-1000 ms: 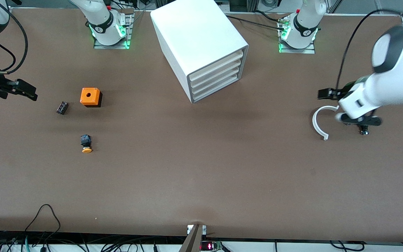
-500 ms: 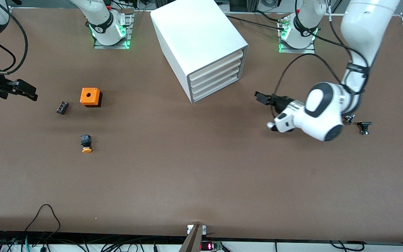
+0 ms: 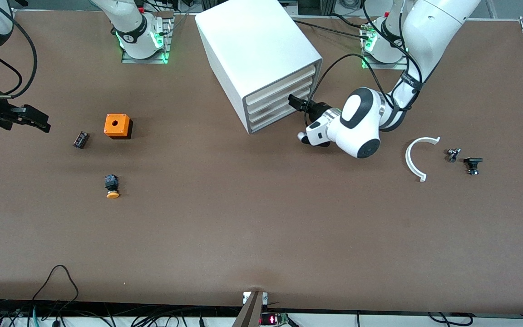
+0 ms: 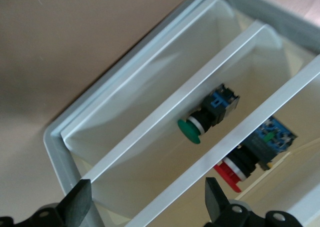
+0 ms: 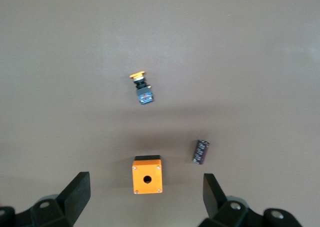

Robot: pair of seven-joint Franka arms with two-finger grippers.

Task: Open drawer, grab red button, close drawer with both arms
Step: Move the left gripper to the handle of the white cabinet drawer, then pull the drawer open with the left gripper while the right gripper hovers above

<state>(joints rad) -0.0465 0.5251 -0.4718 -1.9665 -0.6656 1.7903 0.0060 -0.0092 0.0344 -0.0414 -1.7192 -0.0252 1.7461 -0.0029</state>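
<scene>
White left arm just swung in from the surface's end, so our left tool (image 3: 294, 101) sits wide open at the cabinet (image 3: 261, 59) front. Drawer (image 3: 284, 84) not opened yet; right tool (image 3: 39, 122) waits, wide open and empty too.

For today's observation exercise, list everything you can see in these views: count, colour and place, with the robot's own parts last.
Cabinet: one, white, four drawers, between the bases.
Green button: one, inside a drawer.
Red button: one, inside a neighbouring drawer.
Orange box: one, toward the right arm's end.
Orange-capped button: one, nearer the camera than the box.
Dark component: one, beside the box.
White curved piece: one, toward the left arm's end.
Small black parts: two, beside it.
Left end effector: open, at the drawer fronts.
Right end effector: open, waiting.
</scene>
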